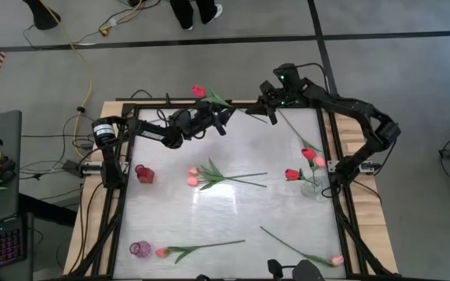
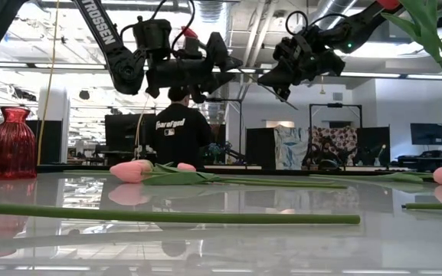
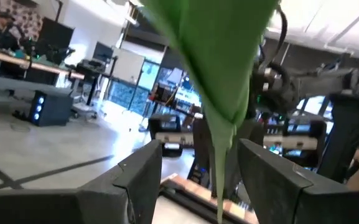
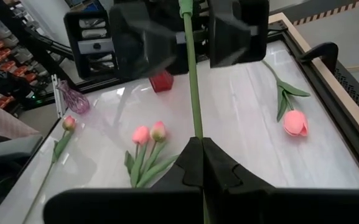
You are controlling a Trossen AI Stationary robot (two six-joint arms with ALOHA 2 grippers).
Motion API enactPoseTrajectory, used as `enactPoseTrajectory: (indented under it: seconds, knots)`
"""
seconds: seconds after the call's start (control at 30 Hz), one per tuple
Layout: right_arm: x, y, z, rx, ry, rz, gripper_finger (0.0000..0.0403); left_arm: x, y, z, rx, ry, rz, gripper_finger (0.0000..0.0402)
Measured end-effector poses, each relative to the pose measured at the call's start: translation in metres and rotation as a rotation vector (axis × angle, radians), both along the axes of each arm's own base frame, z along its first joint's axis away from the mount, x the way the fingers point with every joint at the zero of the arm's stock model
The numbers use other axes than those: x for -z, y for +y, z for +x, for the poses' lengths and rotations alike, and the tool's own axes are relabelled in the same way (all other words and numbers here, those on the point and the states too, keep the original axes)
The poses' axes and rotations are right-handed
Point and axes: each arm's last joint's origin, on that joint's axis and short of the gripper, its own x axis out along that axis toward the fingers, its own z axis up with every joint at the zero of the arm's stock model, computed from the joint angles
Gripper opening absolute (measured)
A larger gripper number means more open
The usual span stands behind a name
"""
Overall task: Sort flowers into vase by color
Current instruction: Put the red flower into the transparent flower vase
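High view: right gripper is clenching the stem of a red tulip at 12 o'clock, while the left gripper, jaws released, is straddling it for a handover. Right wrist view: next the left should be closing, I judge; pink tulips and the red vase are lying below, nothing blocking

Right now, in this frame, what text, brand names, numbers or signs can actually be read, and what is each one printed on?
"TROSSEN": white letters running along the left arm, low view.
White lettering on the back of the black shirt of the person standing behind the table: too small and blurred to read.
Screens and posters in the room behind: nothing legible.
High view and both wrist views: no readable text.
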Motion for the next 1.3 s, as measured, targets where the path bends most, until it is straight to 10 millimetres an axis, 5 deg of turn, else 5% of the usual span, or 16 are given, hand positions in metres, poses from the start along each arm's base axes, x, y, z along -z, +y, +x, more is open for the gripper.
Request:
enactPoseTrajectory:
  seconds: [0.27,0.6,1.07,1.3]
  knots:
    - [0.0,0.0,0.0,0.002,0.0,-0.002,0.002,0.0,0.0,0.0,0.022,0.002,0.006,0.0164]
    - [0.0,0.0,0.0,0.006,0.001,-0.004,0.0032,0.0,-0.001,0.0,0.024,0.002,0.008,0.0011]
    - [-0.004,-0.002,0.0,0.01,-0.003,-0.007,0.0048,-0.001,-0.002,0.001,0.048,0.012,0.048,0.0001]
    - [-0.018,-0.006,0.0,0.017,-0.025,-0.031,0.0122,-0.004,-0.004,0.001,0.095,0.036,0.054,0.0]
